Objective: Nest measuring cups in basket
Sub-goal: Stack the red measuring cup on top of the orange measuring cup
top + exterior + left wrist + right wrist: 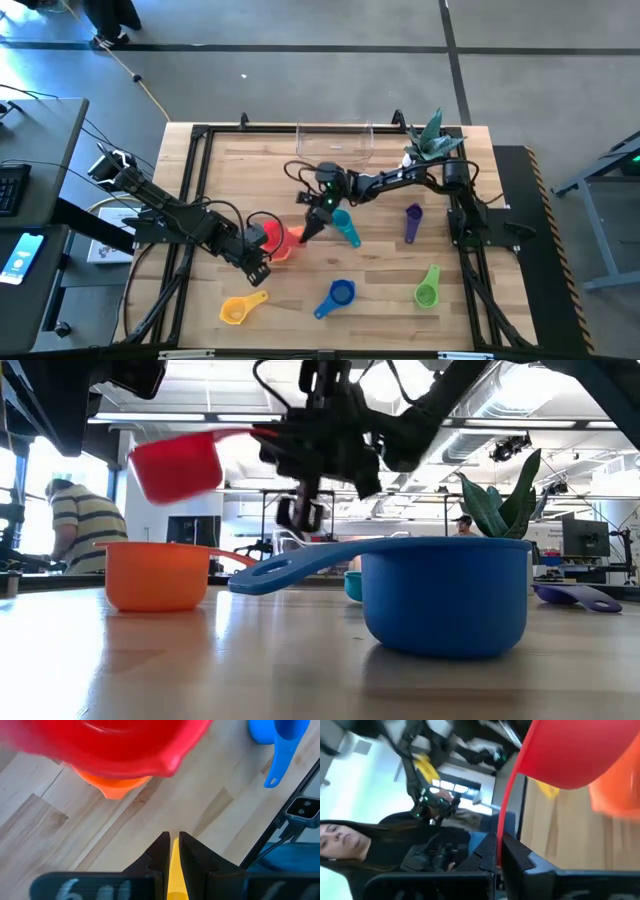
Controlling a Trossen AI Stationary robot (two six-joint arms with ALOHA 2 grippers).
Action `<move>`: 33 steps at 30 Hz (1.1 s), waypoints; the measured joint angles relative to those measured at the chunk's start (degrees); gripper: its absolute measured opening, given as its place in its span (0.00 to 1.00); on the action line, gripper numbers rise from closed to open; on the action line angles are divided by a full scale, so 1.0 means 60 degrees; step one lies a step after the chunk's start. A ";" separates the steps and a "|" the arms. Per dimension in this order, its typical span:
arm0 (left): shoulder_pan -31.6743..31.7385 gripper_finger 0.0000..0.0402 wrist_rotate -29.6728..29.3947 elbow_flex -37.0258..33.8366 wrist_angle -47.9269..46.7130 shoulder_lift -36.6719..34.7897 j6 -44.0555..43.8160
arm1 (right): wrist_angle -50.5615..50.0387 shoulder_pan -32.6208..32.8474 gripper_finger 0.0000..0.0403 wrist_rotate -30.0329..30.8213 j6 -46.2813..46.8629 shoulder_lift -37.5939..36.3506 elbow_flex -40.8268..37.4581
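My right gripper (pixel 308 236) is shut on the red cup (pixel 264 236), which hangs in the air above the orange cup (pixel 286 248); the low view shows the red cup (pixel 175 465) well above the orange cup (pixel 155 575). My left gripper (pixel 257 268) hovers just beside them with its fingers together (pixel 174 837), and yellow shows in the thin slit between them. The yellow cup (pixel 238 309), blue cup (pixel 338 296), green cup (pixel 428 290), teal cup (pixel 346 229) and purple cup (pixel 413 221) lie apart on the table. The clear basket (pixel 335 146) stands at the far edge. My right gripper pinches the red cup's flat handle (pixel 507 810) near its free end between its two fingers (pixel 520 855). The fingers come roughly level from the table's right side, along the handle. The cup (pixel 580 750) is lifted clear, its bowl out beyond the fingertips over the orange cup (pixel 620 790).
A potted plant (pixel 428 148) stands at the far right corner next to the basket. Black frame rails run along the table's edges. A person (pixel 85 520) sits in the room beyond the table, and another person (pixel 340 840) shows in the right wrist view.
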 joint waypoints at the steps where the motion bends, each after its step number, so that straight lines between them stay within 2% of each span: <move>1: 0.0002 0.08 0.0000 0.0000 0.0009 -0.0001 -0.0121 | -0.0072 -0.0058 0.00 0.0041 -0.0151 0.0000 0.0220; 4: -0.0005 0.08 -0.0003 0.0000 0.0122 0.0001 -0.0349 | -0.0914 -0.0255 0.00 0.0249 -0.0935 -0.0003 0.0883; 8: -0.0005 0.08 -0.0004 0.0000 0.0285 0.0001 -0.0360 | -0.3275 -0.0549 0.00 0.0518 -0.2541 -0.0002 0.1708; 12: -0.0005 0.08 0.0019 0.0000 0.0276 -0.0001 -0.0309 | -0.5826 -0.0770 0.00 0.1416 -0.4122 0.0000 0.2115; 15: -0.0005 0.08 0.0128 0.0000 0.0275 -0.0002 -0.0306 | -0.7006 -0.0874 0.00 0.2058 -0.4791 0.0000 0.2131; 26: -0.0005 0.08 0.0156 0.0000 0.0258 0.0001 -0.0109 | -0.8331 -0.0724 0.00 0.2797 -0.5167 0.0000 0.1979; 33: -0.0005 0.08 0.0157 0.0000 0.0258 0.0001 -0.0113 | -0.8603 -0.0705 0.00 0.3275 -0.5154 0.0000 0.1976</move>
